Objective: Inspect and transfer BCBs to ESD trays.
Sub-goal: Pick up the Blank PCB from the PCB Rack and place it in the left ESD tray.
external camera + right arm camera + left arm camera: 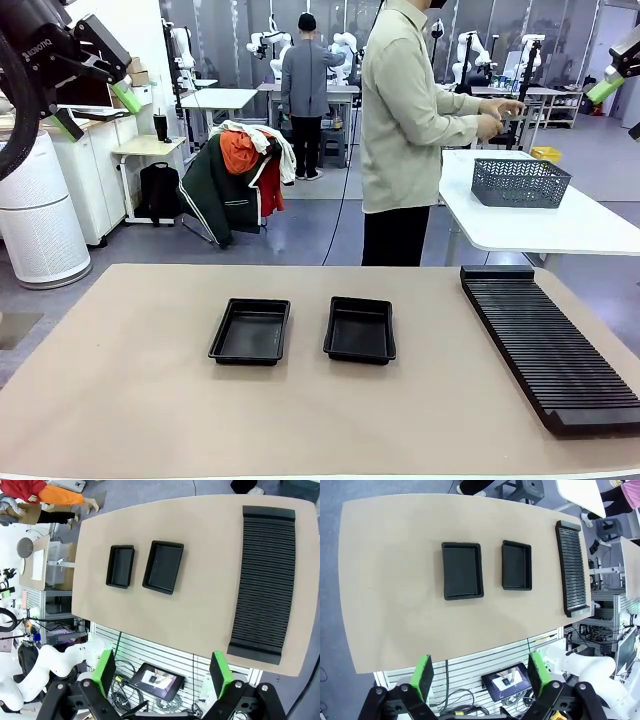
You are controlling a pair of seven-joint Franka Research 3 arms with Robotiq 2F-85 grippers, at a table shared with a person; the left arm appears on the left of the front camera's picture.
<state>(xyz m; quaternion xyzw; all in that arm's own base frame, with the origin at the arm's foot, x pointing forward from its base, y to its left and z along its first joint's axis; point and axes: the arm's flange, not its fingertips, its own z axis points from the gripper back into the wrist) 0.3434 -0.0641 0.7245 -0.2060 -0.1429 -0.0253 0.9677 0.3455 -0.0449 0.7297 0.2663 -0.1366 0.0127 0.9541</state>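
Jaws of left gripper and right gripper stand spread wide, high above two shallow black rectangular plastic trays.

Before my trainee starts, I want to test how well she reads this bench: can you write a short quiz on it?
1. True or false: the left ESD tray and the right ESD tray each hold a circuit board.
2. The slotted rack lies: A) at the robot's left, B) at the robot's right, C) between the trays.
3. Fill in: the left gripper and the right gripper both have jaws ____.
Key: 1 false, both are empty; 2 B; 3 open.
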